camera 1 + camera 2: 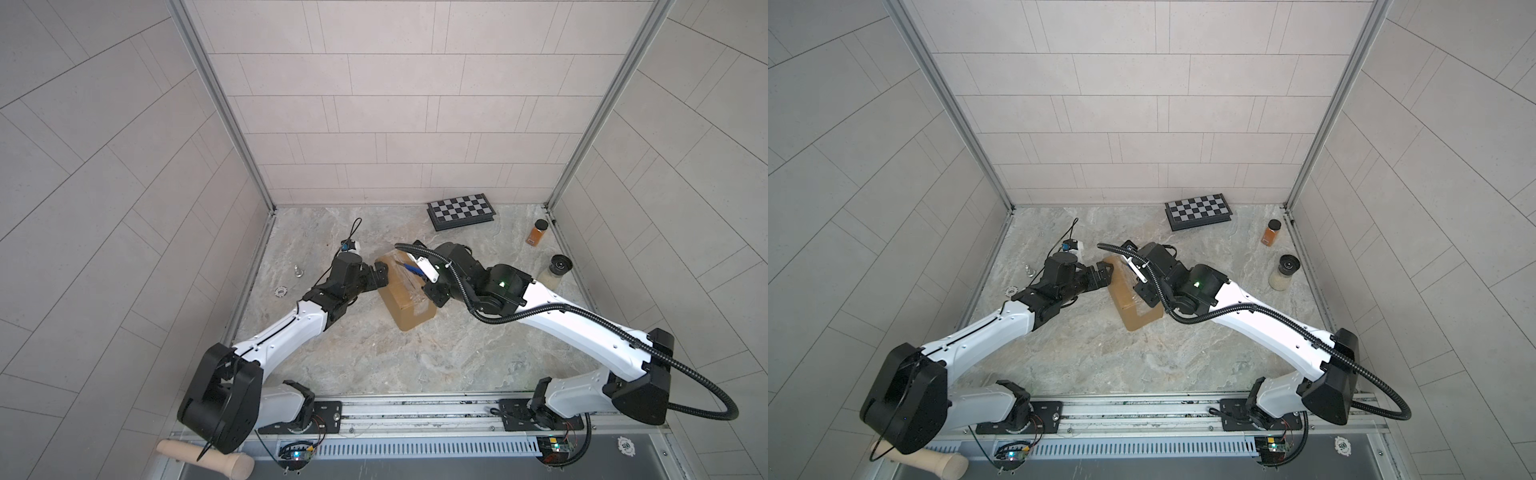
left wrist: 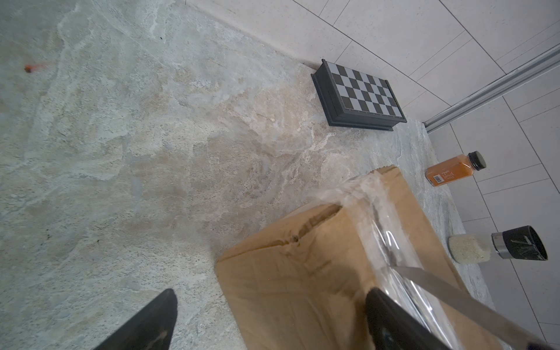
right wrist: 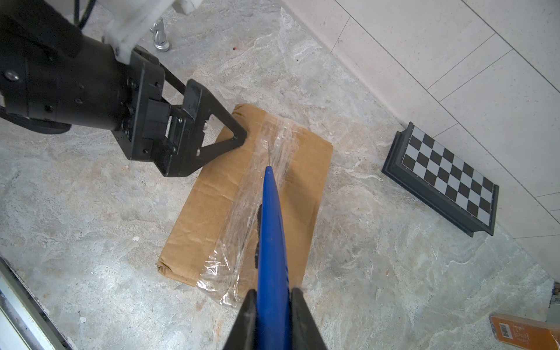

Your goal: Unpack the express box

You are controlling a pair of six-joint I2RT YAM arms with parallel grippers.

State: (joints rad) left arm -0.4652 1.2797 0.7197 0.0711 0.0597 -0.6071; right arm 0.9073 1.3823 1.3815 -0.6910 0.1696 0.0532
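The express box (image 1: 405,297) (image 1: 1128,301), a brown carton with clear tape (image 3: 257,188) along its top seam, lies on the stone floor in the middle. My left gripper (image 1: 380,276) (image 2: 271,295) is open at the box's far left end. One of its fingers (image 3: 233,133) rests on the carton top beside the tape, the other finger (image 2: 151,318) hangs over bare floor. My right gripper (image 3: 272,292) (image 1: 422,276) is shut on a blue-handled knife (image 3: 272,227). The knife's blade (image 2: 439,288) lies along the taped seam, its tip in the tape.
A checkered case (image 1: 461,211) lies by the back wall. An orange spice bottle (image 1: 536,232) and a black-capped jar of pale grains (image 1: 555,272) stand at the right. At the left are a small metal piece (image 1: 297,271) and a chip.
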